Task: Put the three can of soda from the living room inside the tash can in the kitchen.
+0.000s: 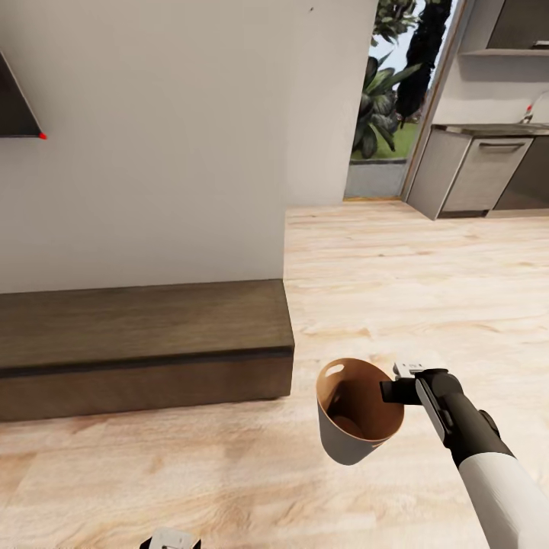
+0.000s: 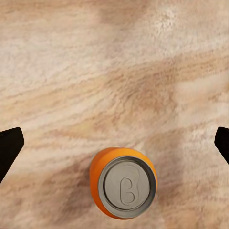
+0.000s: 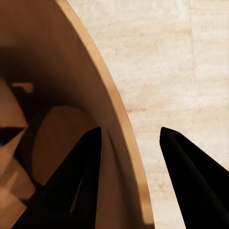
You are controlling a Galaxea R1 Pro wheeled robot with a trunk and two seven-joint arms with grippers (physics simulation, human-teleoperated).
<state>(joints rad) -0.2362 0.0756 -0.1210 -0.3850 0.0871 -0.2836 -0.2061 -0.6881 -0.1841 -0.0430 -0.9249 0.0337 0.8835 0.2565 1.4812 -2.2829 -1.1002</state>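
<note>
An orange can of soda (image 2: pixel 124 188) with a silver-grey top stands upright on the light wood floor, seen from straight above in the left wrist view. My left gripper (image 2: pixel 117 140) hangs over it, open wide, both black fingertips well apart from the can. The tash can (image 1: pixel 358 423), pale grey outside and copper-brown inside, is held off the floor by my right gripper (image 1: pixel 398 390). That gripper (image 3: pixel 130 143) is shut on the rim, one finger inside the wall (image 3: pixel 62 95) and one outside. Brown rounded shapes show at the bin's bottom; I cannot tell what they are.
A low dark wood bench (image 1: pixel 145 343) runs along the white wall (image 1: pixel 152 152) on the left. Light plank floor (image 1: pixel 427 282) stretches ahead toward a glass door with plants (image 1: pixel 389 99) and grey kitchen cabinets (image 1: pixel 480 171) at the far right.
</note>
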